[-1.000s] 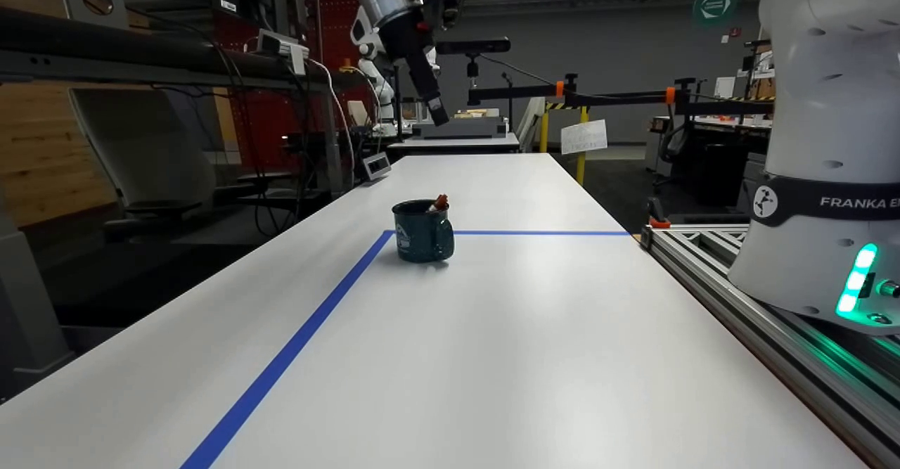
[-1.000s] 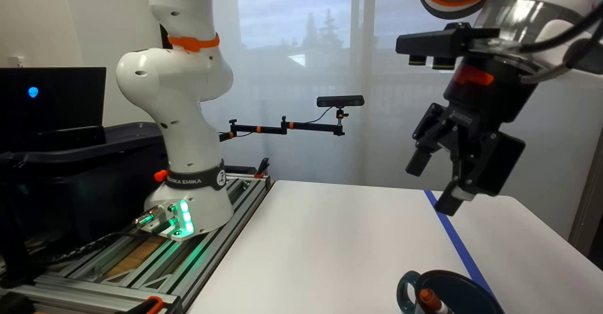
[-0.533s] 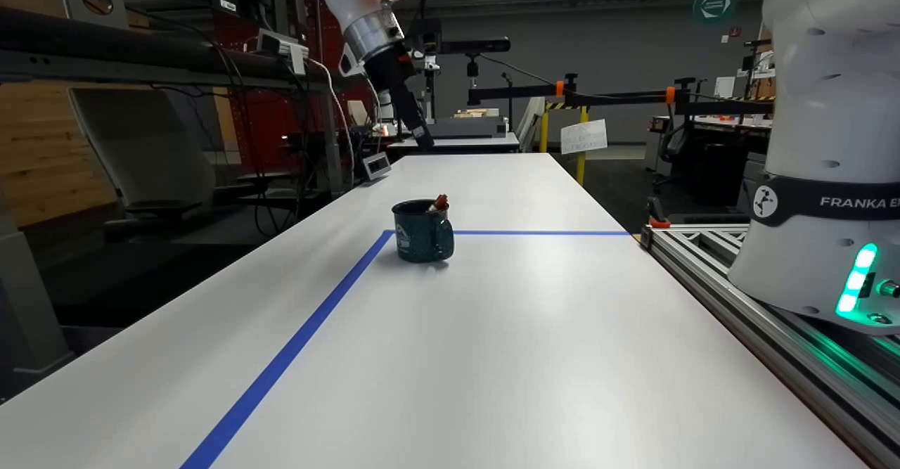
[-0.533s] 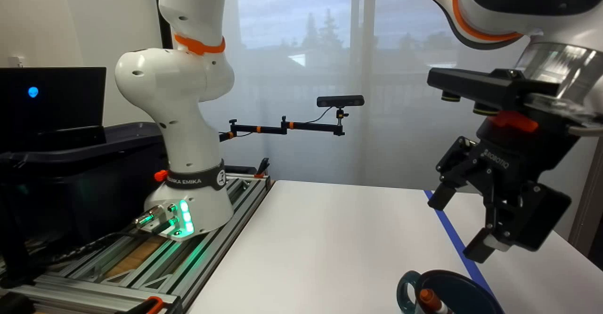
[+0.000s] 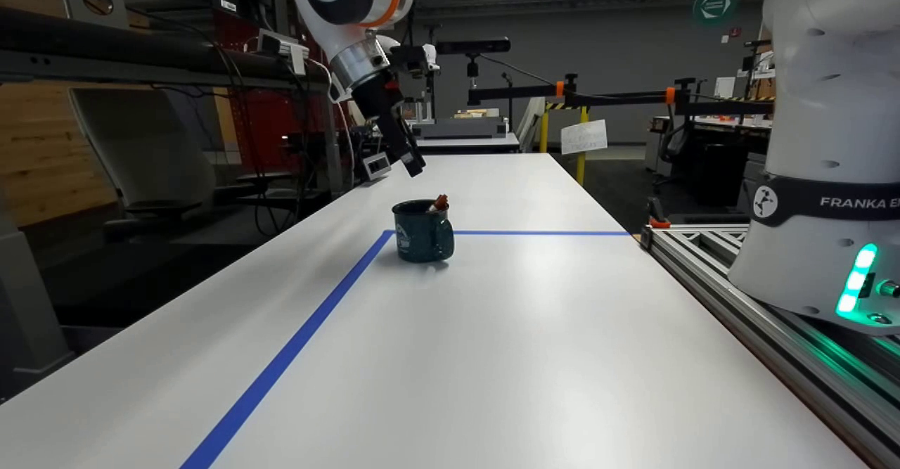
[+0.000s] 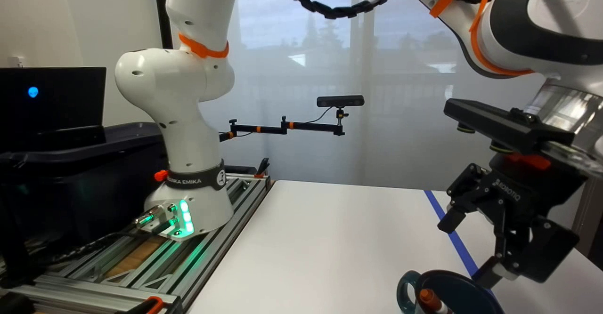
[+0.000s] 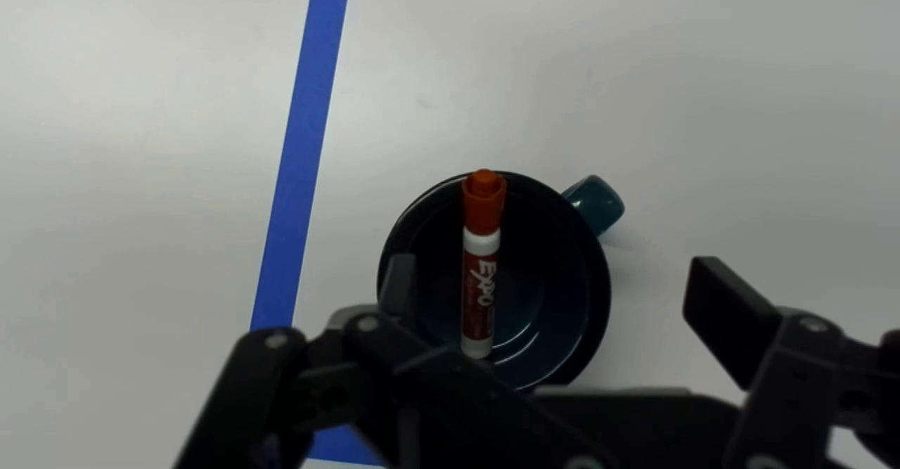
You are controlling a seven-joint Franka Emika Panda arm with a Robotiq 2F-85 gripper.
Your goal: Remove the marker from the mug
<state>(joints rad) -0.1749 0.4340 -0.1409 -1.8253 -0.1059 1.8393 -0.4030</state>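
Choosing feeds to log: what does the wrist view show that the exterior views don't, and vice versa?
Only the wrist view: the EXPO lettering and pale lower end of the marker.

Only exterior: the robot base in both exterior views; pale print on the mug's side in an exterior view.

Shared: the mug with the marker inside, the blue tape, the white table, the pincer.

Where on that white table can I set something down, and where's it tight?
In an exterior view, the widest bare patch of table lies on the near side of the mug, between the long blue tape strip and the metal rail. More lies past the crosswise tape. It's crowded at the mug: the marker leans inside, and the open gripper hangs close by.
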